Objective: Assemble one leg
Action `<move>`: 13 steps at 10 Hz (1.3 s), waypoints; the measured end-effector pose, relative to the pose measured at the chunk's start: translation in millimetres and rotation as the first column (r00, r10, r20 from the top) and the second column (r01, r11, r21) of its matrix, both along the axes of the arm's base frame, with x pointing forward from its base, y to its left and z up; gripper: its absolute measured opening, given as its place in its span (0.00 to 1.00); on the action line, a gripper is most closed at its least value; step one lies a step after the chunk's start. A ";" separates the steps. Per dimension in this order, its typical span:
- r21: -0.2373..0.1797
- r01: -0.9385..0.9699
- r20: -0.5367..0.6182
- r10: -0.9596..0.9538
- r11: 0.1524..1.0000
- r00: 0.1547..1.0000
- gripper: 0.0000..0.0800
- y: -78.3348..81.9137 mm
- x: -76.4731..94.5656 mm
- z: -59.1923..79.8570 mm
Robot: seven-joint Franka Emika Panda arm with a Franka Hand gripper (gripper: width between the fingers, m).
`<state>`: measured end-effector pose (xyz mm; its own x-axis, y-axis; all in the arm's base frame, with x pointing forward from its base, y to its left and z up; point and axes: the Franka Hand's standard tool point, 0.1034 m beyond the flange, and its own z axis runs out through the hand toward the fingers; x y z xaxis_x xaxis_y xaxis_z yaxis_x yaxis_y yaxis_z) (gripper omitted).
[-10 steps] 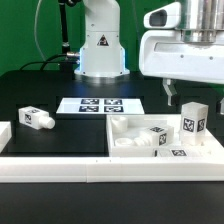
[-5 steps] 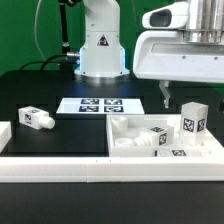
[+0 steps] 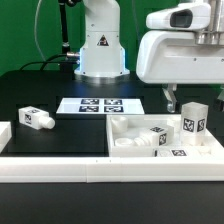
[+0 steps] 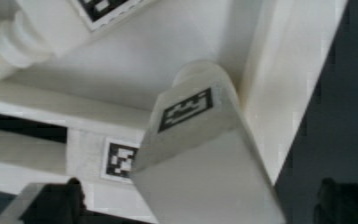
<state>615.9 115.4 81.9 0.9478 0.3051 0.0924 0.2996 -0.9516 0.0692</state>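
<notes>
A leg (image 3: 194, 120), a white oblong block with a tag, stands upright at the exterior view's right, by the large white tray-shaped part (image 3: 128, 123). My gripper (image 3: 190, 98) hangs just above it, open and empty. One finger (image 3: 168, 98) shows left of the leg's top. In the wrist view the leg (image 4: 202, 150) lies between the two dark fingertips (image 4: 60, 200) of my gripper (image 4: 202, 205), with gaps on both sides. One more leg lies in the tray part. Another leg (image 3: 36, 119) lies at the left.
The marker board (image 3: 100, 105) lies on the black table behind the tray part. The robot base (image 3: 100, 45) stands at the back. A long white rail (image 3: 100, 170) runs along the front, with a white block (image 3: 5, 135) at its left end.
My gripper has turned over the upright leg. No part has moved.
</notes>
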 end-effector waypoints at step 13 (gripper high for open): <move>0.022 0.255 -0.002 -0.255 0.967 0.967 0.36 -2.3 -1.0 -1.6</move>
